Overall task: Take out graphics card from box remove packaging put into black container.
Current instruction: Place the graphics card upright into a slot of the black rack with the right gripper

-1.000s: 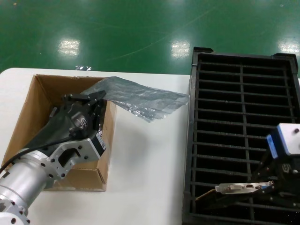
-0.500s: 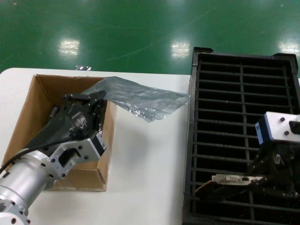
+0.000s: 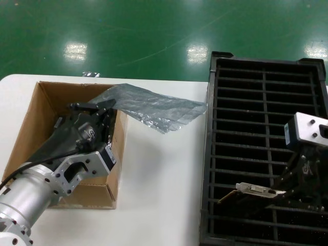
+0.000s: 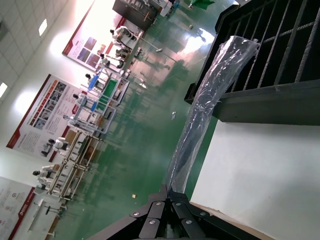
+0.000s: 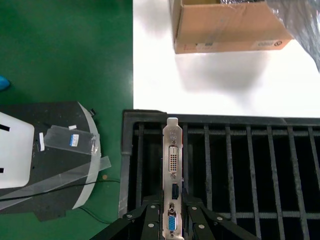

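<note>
Black container holds no graphics card, right hand gripping 1 above it.

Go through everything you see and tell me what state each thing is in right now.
graphics card: unbagged, held over the tray's near slots
right gripper: shut on the card
packaging: empty, held up
left gripper: shut on the bag
box: open
black container: far slots empty

Right gripper with card now farther back over the tray, bracket slightly lower.
</note>
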`<action>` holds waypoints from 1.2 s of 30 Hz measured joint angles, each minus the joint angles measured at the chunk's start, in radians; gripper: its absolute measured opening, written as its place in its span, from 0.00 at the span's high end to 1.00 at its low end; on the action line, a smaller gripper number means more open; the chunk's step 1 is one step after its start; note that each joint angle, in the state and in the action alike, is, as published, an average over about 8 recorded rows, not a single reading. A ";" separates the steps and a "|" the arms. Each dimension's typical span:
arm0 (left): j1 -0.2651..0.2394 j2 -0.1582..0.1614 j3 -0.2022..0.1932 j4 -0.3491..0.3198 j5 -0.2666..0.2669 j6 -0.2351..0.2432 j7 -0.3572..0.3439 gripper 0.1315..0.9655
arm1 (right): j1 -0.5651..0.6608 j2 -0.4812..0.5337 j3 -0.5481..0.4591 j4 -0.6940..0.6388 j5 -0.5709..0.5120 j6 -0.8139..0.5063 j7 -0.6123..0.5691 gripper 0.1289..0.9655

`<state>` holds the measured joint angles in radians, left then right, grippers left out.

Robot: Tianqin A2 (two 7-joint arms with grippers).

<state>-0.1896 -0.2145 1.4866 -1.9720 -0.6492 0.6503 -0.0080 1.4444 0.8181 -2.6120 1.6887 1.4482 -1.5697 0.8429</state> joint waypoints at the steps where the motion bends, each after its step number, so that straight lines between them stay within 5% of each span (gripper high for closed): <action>1: 0.000 0.000 0.000 0.000 0.000 0.000 0.000 0.99 | -0.002 0.000 0.000 -0.002 -0.004 0.000 0.000 0.93; 22: 0.000 0.000 0.000 0.000 0.000 0.000 0.000 0.99 | -0.033 -0.014 -0.005 -0.055 -0.091 0.000 -0.024 0.93; 36: 0.000 0.000 0.000 0.000 0.000 0.000 0.000 0.99 | 0.029 -0.045 -0.112 -0.063 -0.104 0.000 -0.033 0.93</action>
<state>-0.1896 -0.2146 1.4866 -1.9720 -0.6491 0.6503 -0.0080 1.4739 0.7731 -2.7242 1.6261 1.3447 -1.5696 0.8096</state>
